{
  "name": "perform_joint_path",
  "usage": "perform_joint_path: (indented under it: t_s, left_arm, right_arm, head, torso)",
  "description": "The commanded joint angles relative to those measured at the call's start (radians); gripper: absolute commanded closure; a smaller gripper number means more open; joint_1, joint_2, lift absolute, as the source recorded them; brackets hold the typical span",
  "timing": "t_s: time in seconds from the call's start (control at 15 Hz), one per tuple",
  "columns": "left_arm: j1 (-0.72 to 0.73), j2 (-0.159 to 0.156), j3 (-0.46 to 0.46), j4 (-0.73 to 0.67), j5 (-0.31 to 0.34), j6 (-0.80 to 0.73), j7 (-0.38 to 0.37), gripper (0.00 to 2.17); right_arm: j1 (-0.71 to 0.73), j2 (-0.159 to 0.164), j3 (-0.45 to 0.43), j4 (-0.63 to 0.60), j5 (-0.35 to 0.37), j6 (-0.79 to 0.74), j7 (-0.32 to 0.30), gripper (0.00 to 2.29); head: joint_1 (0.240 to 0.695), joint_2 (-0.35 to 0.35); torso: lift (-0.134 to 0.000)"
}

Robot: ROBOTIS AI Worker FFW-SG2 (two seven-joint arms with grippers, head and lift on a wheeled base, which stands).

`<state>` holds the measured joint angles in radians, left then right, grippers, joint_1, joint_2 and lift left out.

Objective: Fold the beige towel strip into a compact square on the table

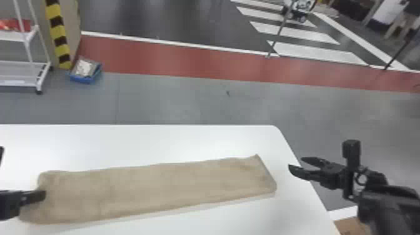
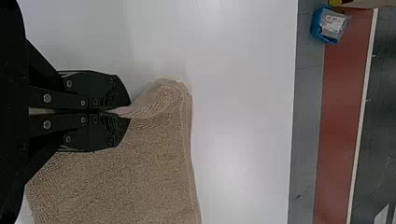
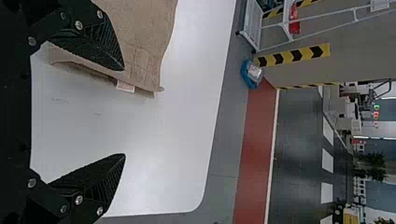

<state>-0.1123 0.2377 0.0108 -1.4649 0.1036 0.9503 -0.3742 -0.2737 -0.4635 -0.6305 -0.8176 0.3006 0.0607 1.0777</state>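
Observation:
The beige towel strip (image 1: 156, 187) lies long and flat across the table, slightly slanted. At its left end my left gripper (image 1: 43, 196) holds the edge; in the left wrist view the left gripper (image 2: 122, 111) is shut on a pinched, slightly raised fold of the towel (image 2: 135, 172). My right gripper (image 1: 295, 164) is over the table's right edge, apart from the towel's right end. In the right wrist view the right gripper (image 3: 124, 112) stands open with nothing between its fingers, and the towel's end (image 3: 144, 65) with a small white tag lies beside one finger.
The white table (image 1: 140, 140) has a rounded far right corner and a slanting right edge. On the floor beyond are a blue bin (image 1: 86, 71) and a white wheeled rack (image 1: 28, 59). A brown box (image 1: 351, 225) is low at the right.

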Motion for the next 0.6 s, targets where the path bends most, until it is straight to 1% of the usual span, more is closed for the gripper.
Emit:
perform_joint_path:
  t_s: [0.0, 0.13, 0.2, 0.27, 0.4, 0.47, 0.53]
  left_arm:
    - [0.003, 0.0, 0.029, -0.043, 0.013, 0.049, -0.012, 1.26]
    - [0.008, 0.0, 0.044, -0.077, 0.054, 0.101, -0.028, 1.26]
    - [0.016, -0.001, 0.063, -0.1, 0.067, 0.126, -0.037, 1.26]
    - [0.016, -0.001, 0.072, -0.118, 0.082, 0.15, -0.046, 1.26]
    - [0.014, -0.009, 0.112, -0.127, 0.125, 0.203, -0.066, 1.26]
    - [0.008, -0.009, 0.126, -0.127, 0.176, 0.218, -0.069, 1.26]
    - [0.006, -0.011, 0.141, -0.127, 0.211, 0.221, -0.069, 1.26]
  right_arm:
    - [0.005, 0.025, 0.002, -0.035, -0.003, 0.018, 0.004, 0.26]
    - [0.011, 0.049, 0.002, -0.069, -0.003, 0.037, 0.022, 0.28]
    - [0.019, 0.078, -0.002, -0.112, -0.003, 0.049, 0.031, 0.28]
    - [0.034, 0.1, 0.002, -0.153, -0.003, 0.071, 0.034, 0.28]
    - [0.045, 0.132, 0.005, -0.18, -0.003, 0.067, 0.041, 0.28]
    - [0.05, 0.155, 0.003, -0.186, -0.005, 0.034, 0.054, 0.29]
    - [0.053, 0.169, 0.006, -0.186, -0.005, 0.003, 0.056, 0.35]
  head:
    - [0.695, -0.31]
    - [0.695, -0.299]
    - [0.695, -0.294]
    - [0.695, -0.283]
    - [0.695, -0.269]
    - [0.695, -0.263]
    - [0.695, -0.256]
  torso:
    - [0.0]
    - [0.0]
    - [0.0]
    - [0.0]
    - [0.0]
    - [0.0]
    - [0.0]
